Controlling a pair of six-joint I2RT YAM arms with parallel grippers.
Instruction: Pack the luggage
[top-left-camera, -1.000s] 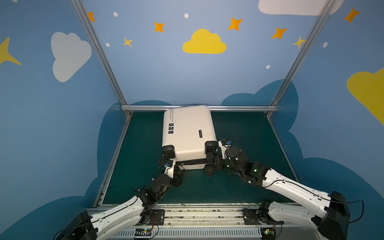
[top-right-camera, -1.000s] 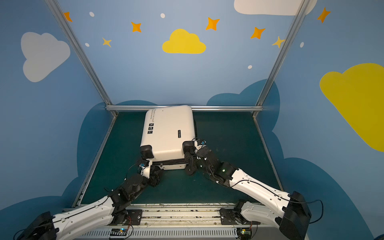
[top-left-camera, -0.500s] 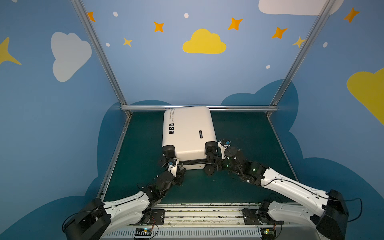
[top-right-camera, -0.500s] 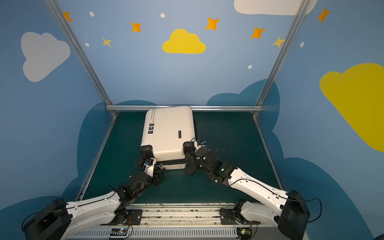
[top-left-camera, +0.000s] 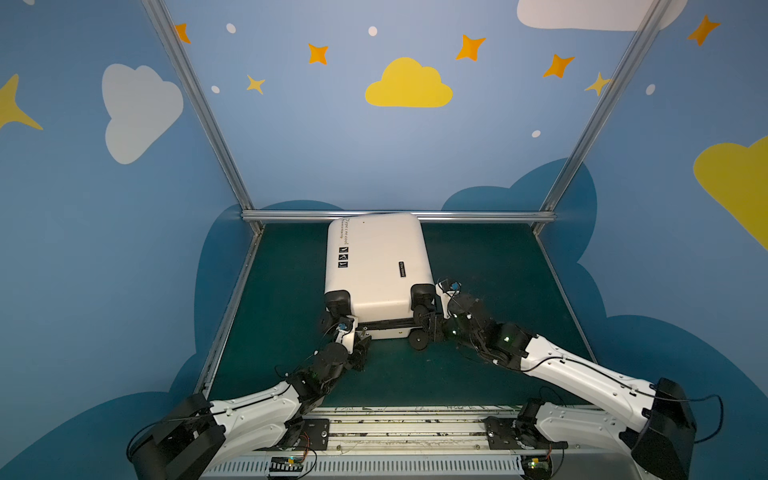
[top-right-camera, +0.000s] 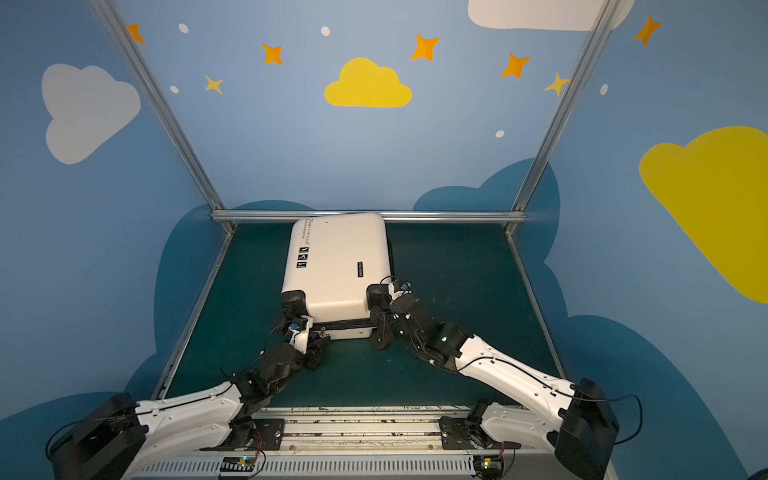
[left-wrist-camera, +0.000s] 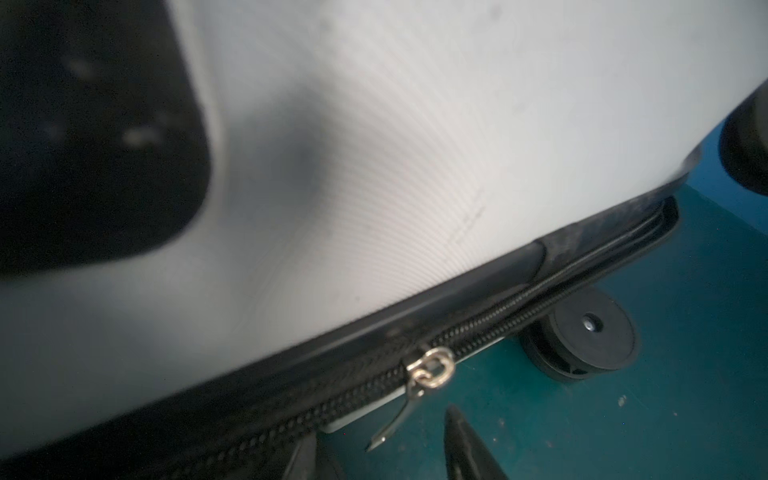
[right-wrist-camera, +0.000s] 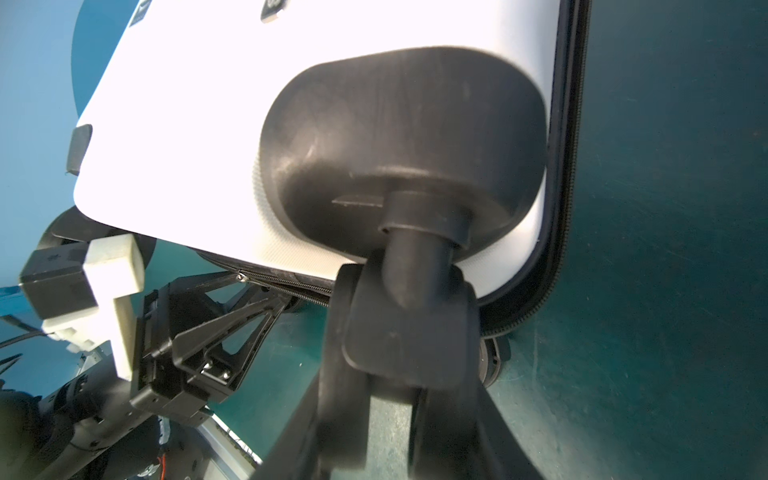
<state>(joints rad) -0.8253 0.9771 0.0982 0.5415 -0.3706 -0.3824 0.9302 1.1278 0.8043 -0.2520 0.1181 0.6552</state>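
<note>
Left wrist view puts the left tool (left-wrist-camera: 380, 440) at the seam of the luggage (top-left-camera: 376, 266). Its two fingertips (left-wrist-camera: 457, 440) stand spread, and the thin metal zipper pull (left-wrist-camera: 395, 419) dangles in the gap between them, touched by neither. The right tool (top-left-camera: 430, 322) is pressed onto the near right caster (right-wrist-camera: 409, 324), one finger on either side of the black fork, as the right wrist view shows.

The luggage lies flat with its lid down on the green worktop (top-left-camera: 498, 282). Its wheels face the robot and its far end is against the back rail (top-left-camera: 478, 216), a little left of centre in both top views.

I judge the shell stiff, smooth and slippery, and too broad for either tool to span. Hold belongs on the small hard parts: the pull and the caster forks. The pull is light and swings freely, so pinching it near its ring should work best. The case looks bulky rather than heavy and would probably slide when the zipper is tugged, so the caster grip serves as a brace. That caster may swivel under load.
</note>
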